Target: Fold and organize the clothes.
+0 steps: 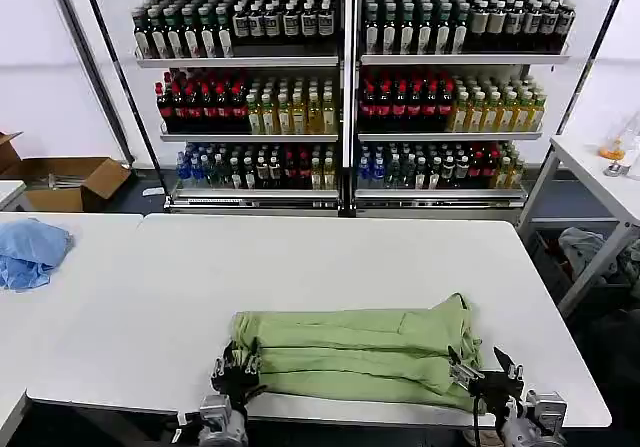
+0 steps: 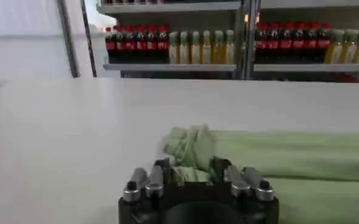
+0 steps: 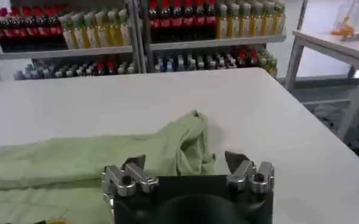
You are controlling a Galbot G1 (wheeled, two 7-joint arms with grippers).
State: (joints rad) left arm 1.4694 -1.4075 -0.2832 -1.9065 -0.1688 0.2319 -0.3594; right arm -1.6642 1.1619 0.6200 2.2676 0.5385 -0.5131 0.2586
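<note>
A blue cloth (image 1: 30, 251) is seen at the far left, on a side table. On the white table (image 1: 130, 307), near its front edge, the green shirt (image 1: 360, 352) is laid out folded into a long band running left to right, plain side up. The left gripper (image 1: 237, 369) is placed at the shirt's left end, fingers narrowed on a bunch of the fabric. The right gripper (image 1: 484, 375) is placed at the shirt's right end, fingers spread wide, with nothing held between them. Shelves of bottles (image 1: 345, 87) are seen behind the table.
</note>
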